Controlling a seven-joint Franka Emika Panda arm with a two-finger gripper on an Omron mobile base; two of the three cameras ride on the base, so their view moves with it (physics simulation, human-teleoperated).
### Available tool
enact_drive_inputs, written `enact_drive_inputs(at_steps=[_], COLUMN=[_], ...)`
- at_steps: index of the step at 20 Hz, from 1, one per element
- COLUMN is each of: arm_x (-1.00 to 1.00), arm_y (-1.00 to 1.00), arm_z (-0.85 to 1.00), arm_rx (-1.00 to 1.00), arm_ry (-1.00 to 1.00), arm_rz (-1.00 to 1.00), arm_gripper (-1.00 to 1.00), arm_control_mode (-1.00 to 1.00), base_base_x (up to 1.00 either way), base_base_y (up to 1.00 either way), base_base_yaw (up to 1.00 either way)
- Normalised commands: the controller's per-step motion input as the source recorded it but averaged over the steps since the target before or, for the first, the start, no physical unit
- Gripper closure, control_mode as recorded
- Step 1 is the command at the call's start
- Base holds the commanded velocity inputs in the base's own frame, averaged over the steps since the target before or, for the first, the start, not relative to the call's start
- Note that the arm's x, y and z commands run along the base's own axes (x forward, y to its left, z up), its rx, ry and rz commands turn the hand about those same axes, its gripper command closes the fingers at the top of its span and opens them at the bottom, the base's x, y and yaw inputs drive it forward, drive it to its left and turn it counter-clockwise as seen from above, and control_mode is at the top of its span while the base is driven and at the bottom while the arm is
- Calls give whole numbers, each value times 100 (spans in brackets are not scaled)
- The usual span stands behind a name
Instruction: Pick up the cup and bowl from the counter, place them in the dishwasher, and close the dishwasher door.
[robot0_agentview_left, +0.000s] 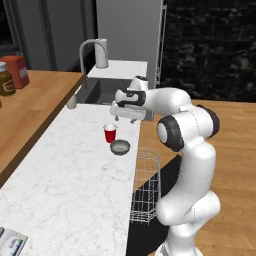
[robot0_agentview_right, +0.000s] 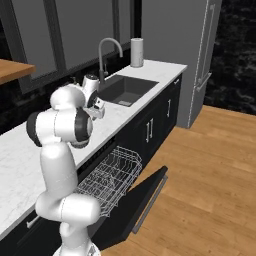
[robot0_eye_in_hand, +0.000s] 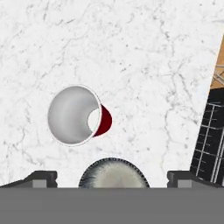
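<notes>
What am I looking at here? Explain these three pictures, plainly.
A white robot arm stands in a simulated kitchen. Two pictures come from cameras behind it, left and right; the third looks down from its hand. Its gripper hangs open above the counter, holding nothing. On the counter stand a red cup and, beside it, a grey bowl. From the hand, the cup shows its white inside. Below the counter, the dishwasher door is down and the wire rack is pulled out.

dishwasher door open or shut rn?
Open. The dishwasher door hangs folded down toward the floor, and the wire rack is pulled out over it.
</notes>
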Motion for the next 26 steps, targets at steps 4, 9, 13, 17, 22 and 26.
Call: enact_drive_inputs(at_steps=[4,9,13,17,22,26], arm_x=[36,36,50,11,2,0], arm_y=[27,10,17,2,1,3], arm_z=[-41,-30,-37,-30,-39,-17], arm_rx=[-2,0,0,0,0,0], arm_ry=[1,4,11,12,14,6], arm_rz=[0,0,0,0,0,0], arm_gripper=[-100,-100,-100,-100,100,100], arm_control_mode=[-100,-100,-100,-100,-100,-100], base_base_x=[0,0,0,0,0,0], base_base_y=[0,0,0,0,0,0], base_base_yaw=[0,0,0,0,0,0])
